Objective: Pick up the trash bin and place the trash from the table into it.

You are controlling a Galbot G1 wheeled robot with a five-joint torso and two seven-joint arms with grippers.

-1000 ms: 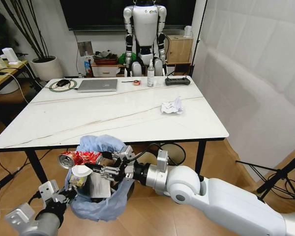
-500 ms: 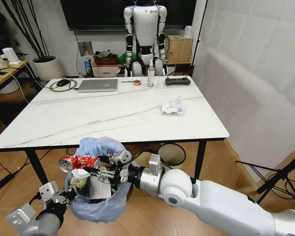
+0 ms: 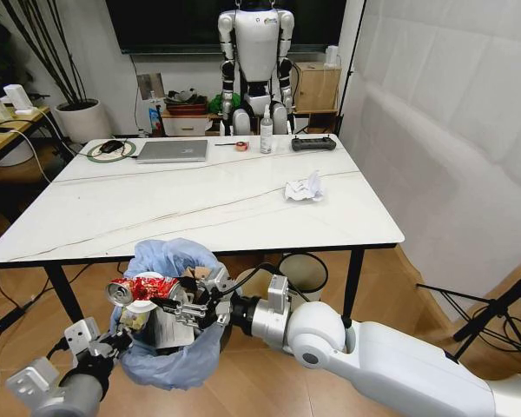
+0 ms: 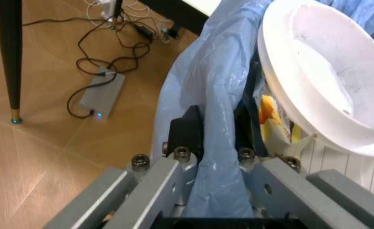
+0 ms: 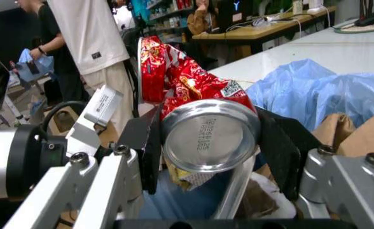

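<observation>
right claw (image 3: 184, 306) clenched on crushed red can (image 5: 200, 119) | left claw (image 4: 212, 143) pinching crinkled blue bin liner (image 4: 206, 95)

Head camera looks down over the table (image 3: 200, 204); both wrist cameras closely share the trash bin (image 3: 169, 347).

Faint stamped digits on the crushed red can's (image 5: 209, 136) base are illegible.

light: even indoor, bright | shadows: soft under table (image 3: 217, 200) | blur: right wrist background | distortion: head-view edges
</observation>
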